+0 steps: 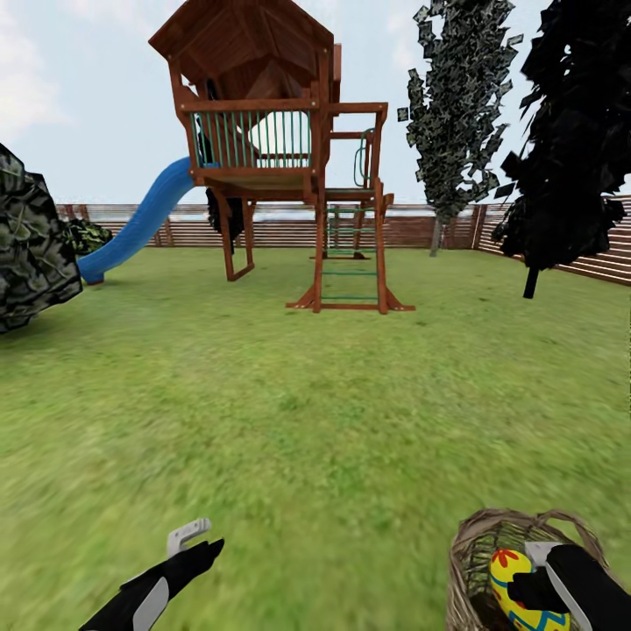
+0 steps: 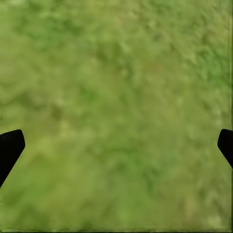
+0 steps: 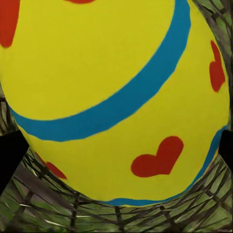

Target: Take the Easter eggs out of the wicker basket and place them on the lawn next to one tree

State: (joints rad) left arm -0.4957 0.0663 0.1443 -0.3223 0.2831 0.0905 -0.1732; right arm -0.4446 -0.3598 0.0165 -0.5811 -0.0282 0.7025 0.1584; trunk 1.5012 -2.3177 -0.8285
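The wicker basket (image 1: 469, 548) stands on the lawn (image 1: 315, 412) at the bottom right of the head view. One yellow Easter egg (image 1: 508, 574) with blue bands and red marks shows inside it; other eggs are hidden. My right gripper (image 1: 531, 585) reaches into the basket and is open, its fingertips (image 3: 10, 155) on either side of the egg (image 3: 111, 97), with woven wicker behind. My left gripper (image 1: 200, 543) hovers open and empty over bare grass (image 2: 116, 97) at the bottom left. No broad-canopied tree is in view.
A wooden play tower (image 1: 263, 149) with a blue slide (image 1: 140, 219) stands ahead. A narrow dark columnar tree (image 1: 456, 114) and an almost black tree (image 1: 570, 140) rise at the right. The slat fence (image 1: 280, 230) runs behind, and a dark mass of foliage (image 1: 26, 245) sits at the left.
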